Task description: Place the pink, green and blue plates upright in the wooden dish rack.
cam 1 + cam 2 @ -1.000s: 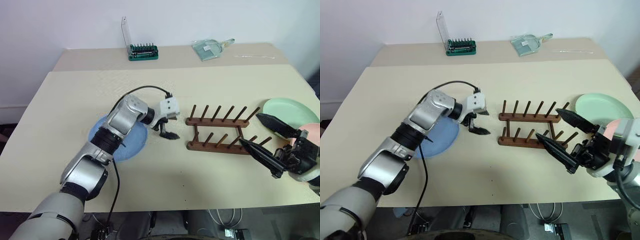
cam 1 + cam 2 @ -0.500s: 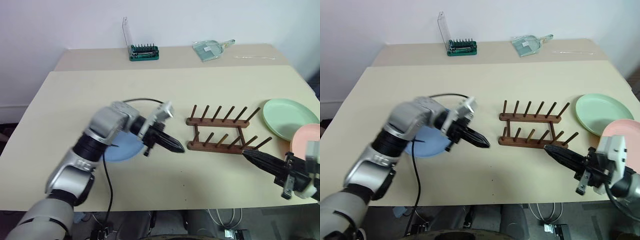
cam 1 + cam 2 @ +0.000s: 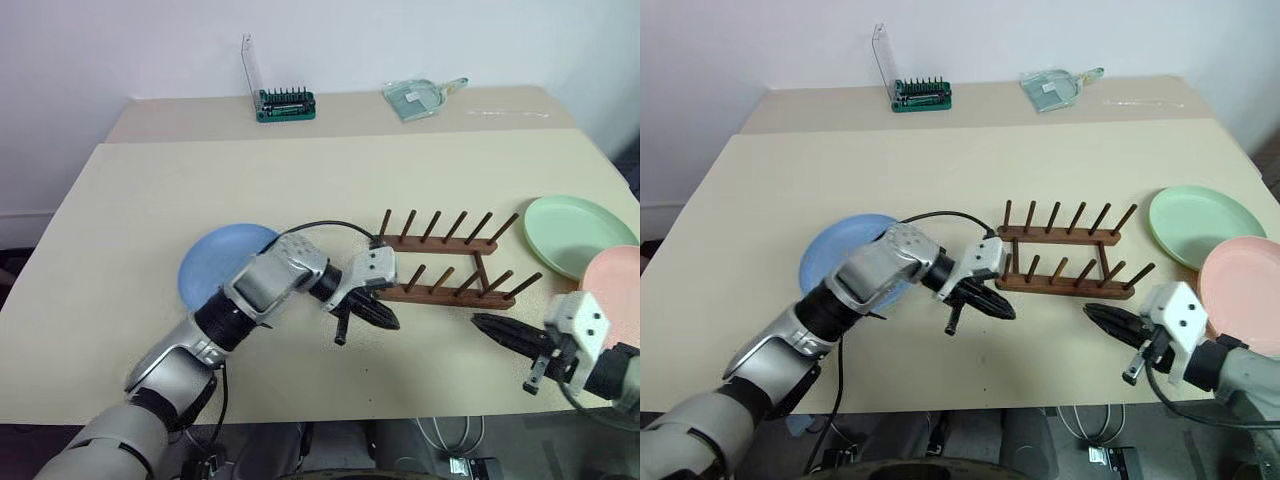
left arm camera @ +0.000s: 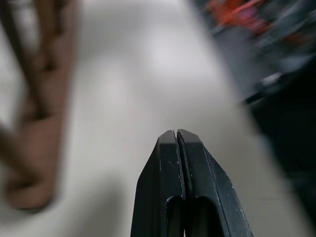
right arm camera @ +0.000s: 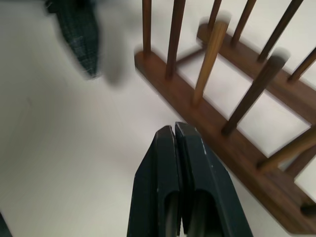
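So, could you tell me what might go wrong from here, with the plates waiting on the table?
Both grippers, left and right, sit shut and empty close to the wooden dish rack; a careless swing could knock it askew. The pink plate lies right by the table's near right edge, so a clumsy grab might push it off.

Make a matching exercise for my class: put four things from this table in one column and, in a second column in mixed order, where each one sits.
Things:
1. blue plate
2. green plate
3. wooden dish rack
4. green bit holder

Places:
A. at the table's far edge, by the wall
B. flat on the table, left of the rack
C. mid-table, no plates in it
D. flat on the table, right of the rack

Pairs: 1-B, 2-D, 3-C, 4-A
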You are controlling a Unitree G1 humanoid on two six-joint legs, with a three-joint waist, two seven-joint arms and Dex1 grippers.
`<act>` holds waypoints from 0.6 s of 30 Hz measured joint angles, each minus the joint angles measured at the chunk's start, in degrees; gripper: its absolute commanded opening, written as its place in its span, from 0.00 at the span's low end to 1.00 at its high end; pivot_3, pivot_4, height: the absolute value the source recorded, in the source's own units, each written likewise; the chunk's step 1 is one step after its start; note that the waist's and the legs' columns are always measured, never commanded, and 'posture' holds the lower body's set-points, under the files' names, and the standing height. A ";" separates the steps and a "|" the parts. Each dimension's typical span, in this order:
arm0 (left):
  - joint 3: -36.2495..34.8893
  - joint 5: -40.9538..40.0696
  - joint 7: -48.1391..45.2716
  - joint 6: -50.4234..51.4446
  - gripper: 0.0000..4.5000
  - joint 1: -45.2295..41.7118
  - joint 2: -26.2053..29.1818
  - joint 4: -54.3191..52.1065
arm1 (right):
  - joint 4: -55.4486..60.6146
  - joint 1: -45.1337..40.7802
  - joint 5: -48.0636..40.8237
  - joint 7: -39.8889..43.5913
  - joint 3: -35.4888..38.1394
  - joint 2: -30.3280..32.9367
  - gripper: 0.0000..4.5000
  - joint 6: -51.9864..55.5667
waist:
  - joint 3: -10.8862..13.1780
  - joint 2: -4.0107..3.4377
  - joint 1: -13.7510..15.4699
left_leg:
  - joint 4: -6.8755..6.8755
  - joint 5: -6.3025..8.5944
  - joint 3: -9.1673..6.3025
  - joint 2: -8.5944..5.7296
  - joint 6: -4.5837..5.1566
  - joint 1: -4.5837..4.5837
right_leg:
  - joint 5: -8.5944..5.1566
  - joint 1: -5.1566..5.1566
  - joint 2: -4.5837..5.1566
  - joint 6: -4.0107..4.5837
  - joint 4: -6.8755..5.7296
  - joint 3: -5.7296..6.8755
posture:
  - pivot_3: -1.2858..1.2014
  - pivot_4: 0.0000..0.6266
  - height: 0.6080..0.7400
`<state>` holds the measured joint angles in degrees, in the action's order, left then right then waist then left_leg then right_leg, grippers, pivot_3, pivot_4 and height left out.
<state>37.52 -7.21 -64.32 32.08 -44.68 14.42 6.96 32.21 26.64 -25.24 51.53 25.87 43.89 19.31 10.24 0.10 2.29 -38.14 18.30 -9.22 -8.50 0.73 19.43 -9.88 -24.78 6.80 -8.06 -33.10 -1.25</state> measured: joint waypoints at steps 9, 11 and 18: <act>1.43 5.10 4.06 -6.67 0.00 1.24 -4.75 4.84 | -3.17 -2.26 7.71 -6.18 -5.24 -0.02 0.01 2.19 | -0.01 -0.01 0.13 | -0.01 0.01 0.02 -0.01 0.02 0.02 | -0.02 -0.01 0.00 -0.04 -0.01 -0.02 | 0.52 0.24 1.00; 1.41 5.48 4.13 -7.08 0.00 1.11 -5.72 6.07 | -4.51 -2.60 9.66 -7.33 -5.97 0.20 0.01 2.84 | -0.01 -0.01 0.13 | -0.01 0.01 0.01 -0.01 0.02 0.01 | -0.02 -0.02 0.00 -0.04 -0.01 -0.01 | 0.52 0.24 1.00; -0.55 6.42 5.65 -7.53 0.00 -1.11 -8.06 10.26 | -7.52 -7.39 15.75 -13.64 -8.21 0.02 0.01 5.10 | -0.01 -0.02 0.02 | -0.01 0.01 0.03 0.00 0.02 -0.02 | -0.01 -0.01 -0.02 -0.05 -0.02 0.00 | 0.52 0.24 1.00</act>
<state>36.98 -0.79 -58.66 24.55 -45.79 6.37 17.23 24.69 19.25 -9.48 37.90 17.67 43.90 24.41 10.23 0.08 2.31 -38.15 18.31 -9.18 -8.50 0.75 19.41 -9.89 -24.79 6.78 -8.10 -33.13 -1.25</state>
